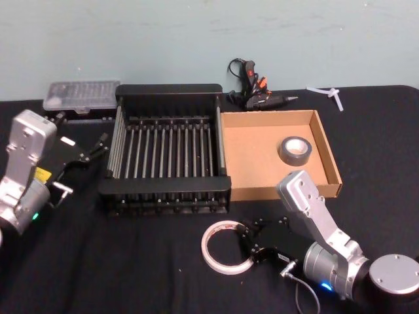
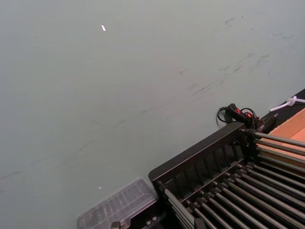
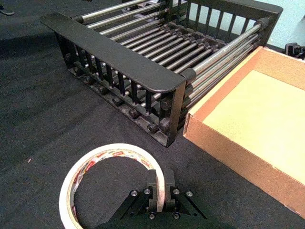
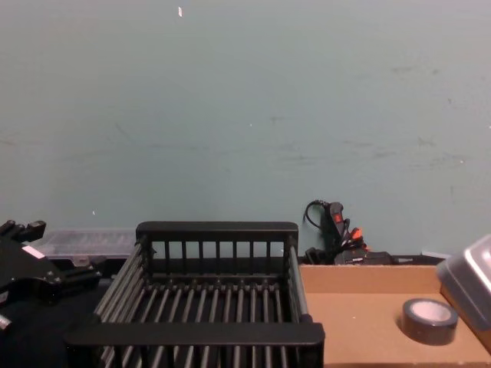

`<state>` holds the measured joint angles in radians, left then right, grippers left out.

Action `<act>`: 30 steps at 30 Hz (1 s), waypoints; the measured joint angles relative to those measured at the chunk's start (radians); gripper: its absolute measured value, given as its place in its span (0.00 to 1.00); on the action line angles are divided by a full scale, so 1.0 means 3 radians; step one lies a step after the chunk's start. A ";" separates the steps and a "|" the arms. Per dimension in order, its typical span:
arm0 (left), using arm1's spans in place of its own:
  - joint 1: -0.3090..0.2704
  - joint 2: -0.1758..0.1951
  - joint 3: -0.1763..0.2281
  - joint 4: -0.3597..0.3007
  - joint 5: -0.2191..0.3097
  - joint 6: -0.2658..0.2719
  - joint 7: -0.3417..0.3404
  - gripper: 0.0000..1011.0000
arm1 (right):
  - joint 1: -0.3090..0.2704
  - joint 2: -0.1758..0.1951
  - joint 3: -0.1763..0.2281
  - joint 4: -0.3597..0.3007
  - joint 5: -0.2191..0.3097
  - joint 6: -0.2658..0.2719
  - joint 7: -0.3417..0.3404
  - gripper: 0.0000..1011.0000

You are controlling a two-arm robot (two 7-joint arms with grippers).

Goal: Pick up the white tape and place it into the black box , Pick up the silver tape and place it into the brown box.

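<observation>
White tape: one flat white roll with red and dark print inside and a wide hole, lying on the black surface in front of the crate.
Right gripper: fingers clamped on the white tape's near rim, one inside, one outside.
Silver tape: one dull grey roll, lying in the box.
Box: one tan cardboard tray, touching the crate's right side.
Crate: one, black, slatted.
Left gripper: beside the crate's left, fingers spread, holding nothing.

Right end effector clamped; left parked
</observation>
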<state>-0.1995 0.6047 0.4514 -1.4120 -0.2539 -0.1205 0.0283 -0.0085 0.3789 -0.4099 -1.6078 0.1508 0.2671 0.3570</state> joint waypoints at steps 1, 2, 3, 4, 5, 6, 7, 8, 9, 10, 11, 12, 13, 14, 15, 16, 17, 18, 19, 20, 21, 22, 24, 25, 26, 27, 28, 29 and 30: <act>0.0000 0.0000 0.0000 0.0000 0.0000 0.0000 0.0000 0.99 | 0.0000 0.0000 0.0000 0.0000 0.0000 0.0000 0.0000 0.09; 0.0000 0.0000 0.0000 0.0000 0.0000 0.0000 0.0000 0.99 | 0.0000 0.0000 0.0000 0.0000 0.0000 0.0000 0.0000 0.09; 0.0000 0.0000 0.0000 0.0000 0.0000 0.0000 0.0000 0.99 | 0.0000 0.0000 0.0000 0.0000 0.0001 -0.0001 0.0001 0.09; 0.0000 0.0000 0.0000 0.0000 0.0000 0.0000 0.0000 0.99 | 0.0000 0.0001 0.0001 0.0001 0.0004 -0.0003 0.0007 0.09; 0.0000 0.0000 0.0000 0.0000 0.0000 0.0000 0.0000 0.99 | 0.0000 0.0002 0.0002 0.0002 0.0009 -0.0005 0.0014 0.09; 0.0000 0.0000 0.0000 0.0000 0.0000 0.0000 0.0000 0.99 | 0.0001 0.0005 0.0004 0.0004 0.0020 -0.0011 0.0031 0.09; 0.0000 0.0000 0.0000 0.0000 0.0000 0.0000 0.0000 0.99 | 0.0002 0.0006 0.0004 0.0004 0.0025 -0.0014 0.0037 0.09; 0.0000 0.0000 0.0000 0.0000 0.0000 0.0000 0.0000 0.99 | 0.0002 0.0007 0.0006 0.0004 0.0031 -0.0017 0.0044 0.09; 0.0000 0.0000 0.0000 0.0000 0.0000 0.0000 0.0000 0.99 | 0.0002 0.0010 0.0008 0.0004 0.0048 -0.0023 0.0059 0.09; 0.0000 0.0000 0.0000 0.0000 0.0000 0.0000 0.0000 0.99 | 0.0002 0.0012 0.0010 0.0004 0.0057 -0.0027 0.0068 0.09; 0.0000 0.0000 0.0000 0.0000 0.0000 0.0000 0.0000 0.99 | 0.0002 0.0014 0.0011 0.0004 0.0066 -0.0031 0.0077 0.09; 0.0000 0.0000 0.0000 0.0000 0.0000 0.0000 0.0000 0.99 | 0.0001 0.0017 0.0012 0.0004 0.0075 -0.0034 0.0085 0.09; 0.0000 0.0000 0.0000 0.0000 0.0000 0.0000 0.0000 0.99 | 0.0001 0.0024 0.0012 0.0000 0.0095 -0.0038 0.0104 0.09; 0.0000 0.0000 0.0000 0.0000 0.0000 0.0000 0.0000 0.99 | 0.0000 0.0033 0.0012 -0.0008 0.0114 -0.0046 0.0122 0.09; 0.0000 0.0000 0.0000 0.0000 0.0000 0.0000 0.0000 0.99 | 0.0000 0.0033 0.0012 -0.0008 0.0114 -0.0046 0.0122 0.09; 0.0000 0.0000 0.0000 0.0000 0.0000 0.0000 0.0000 0.99 | 0.0000 0.0049 0.0010 -0.0024 0.0138 -0.0063 0.0145 0.09; 0.0000 0.0000 0.0000 0.0000 0.0000 0.0000 0.0000 0.99 | 0.0000 0.0056 0.0010 -0.0030 0.0146 -0.0068 0.0154 0.09; 0.0000 0.0000 0.0000 0.0000 0.0000 0.0000 0.0000 0.99 | 0.0000 0.0064 0.0009 -0.0038 0.0156 -0.0075 0.0163 0.09; 0.0000 0.0000 0.0000 0.0000 0.0000 0.0000 0.0000 0.99 | -0.0001 0.0079 0.0008 -0.0050 0.0172 -0.0087 0.0178 0.09; 0.0000 0.0000 0.0000 0.0000 0.0000 0.0000 0.0000 0.99 | -0.0001 0.0079 0.0008 -0.0050 0.0172 -0.0087 0.0178 0.09; 0.0000 0.0000 0.0000 0.0000 0.0000 0.0000 0.0000 0.99 | -0.0001 0.0096 0.0006 -0.0065 0.0193 -0.0096 0.0195 0.09; 0.0000 0.0000 0.0000 0.0000 0.0000 0.0000 0.0000 0.99 | 0.0000 0.0104 0.0005 -0.0074 0.0202 -0.0100 0.0204 0.09; 0.0000 0.0000 0.0000 0.0000 0.0000 0.0000 0.0000 0.99 | 0.0003 0.0129 0.0001 -0.0098 0.0229 -0.0118 0.0226 0.09; 0.0000 0.0000 0.0000 0.0000 0.0000 0.0000 0.0000 0.99 | 0.0003 0.0129 0.0001 -0.0098 0.0229 -0.0118 0.0226 0.09; 0.0000 0.0000 0.0000 0.0000 0.0000 0.0000 0.0000 0.99 | 0.0007 0.0144 0.0000 -0.0114 0.0247 -0.0130 0.0241 0.09; 0.0000 0.0000 0.0000 0.0000 0.0000 0.0000 0.0000 0.99 | 0.0011 0.0163 -0.0003 -0.0133 0.0265 -0.0145 0.0257 0.09; 0.0000 0.0000 0.0000 0.0000 0.0000 0.0000 0.0000 0.99 | 0.0013 0.0173 -0.0004 -0.0144 0.0273 -0.0153 0.0264 0.09; 0.0000 0.0000 0.0000 0.0000 0.0000 0.0000 0.0000 0.99 | 0.0016 0.0183 -0.0005 -0.0156 0.0283 -0.0162 0.0271 0.09; 0.0000 0.0000 0.0000 0.0000 0.0000 0.0000 0.0000 0.99 | 0.0019 0.0192 -0.0005 -0.0167 0.0294 -0.0171 0.0279 0.09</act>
<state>-0.1996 0.6047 0.4514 -1.4120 -0.2539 -0.1205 0.0283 -0.0027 0.4365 -0.4114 -1.6579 0.2388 0.2158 0.4408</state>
